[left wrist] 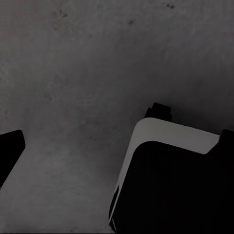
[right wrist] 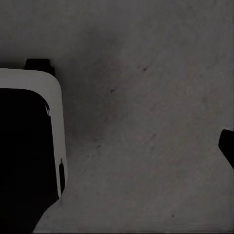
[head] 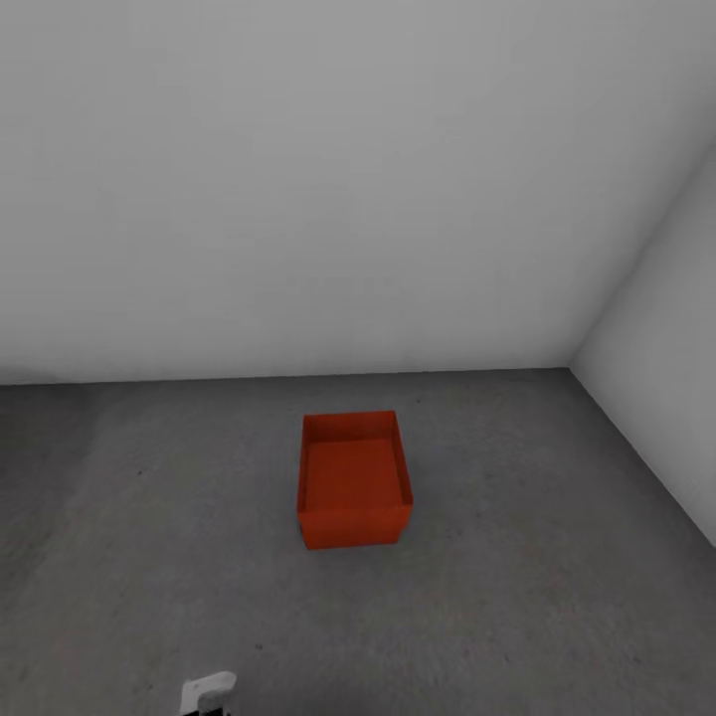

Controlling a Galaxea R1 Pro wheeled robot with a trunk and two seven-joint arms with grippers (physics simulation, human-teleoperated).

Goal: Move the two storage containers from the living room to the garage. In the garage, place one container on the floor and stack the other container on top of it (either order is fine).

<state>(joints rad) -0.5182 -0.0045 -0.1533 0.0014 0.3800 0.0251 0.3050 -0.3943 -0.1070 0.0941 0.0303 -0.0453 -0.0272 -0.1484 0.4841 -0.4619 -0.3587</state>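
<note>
The garage floor (head: 557, 597) and white walls (head: 298, 179) surround one container (head: 354, 491) standing upright and open-topped at about 12 o'clock ahead, near the back wall. Its long axis seems to run 12 to 6. It looks placed, so fetching the second container for stacking is probably next. Both grippers are open and holding nothing.

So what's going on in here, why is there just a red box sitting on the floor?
One orange-red storage container sits open side up on the dark grey floor near the corner of two plain white walls. Nothing is holding it right now. Both wrist cameras look down at bare floor, with no box between the fingers. The grippers are open. No second container is stacked on it.
</note>
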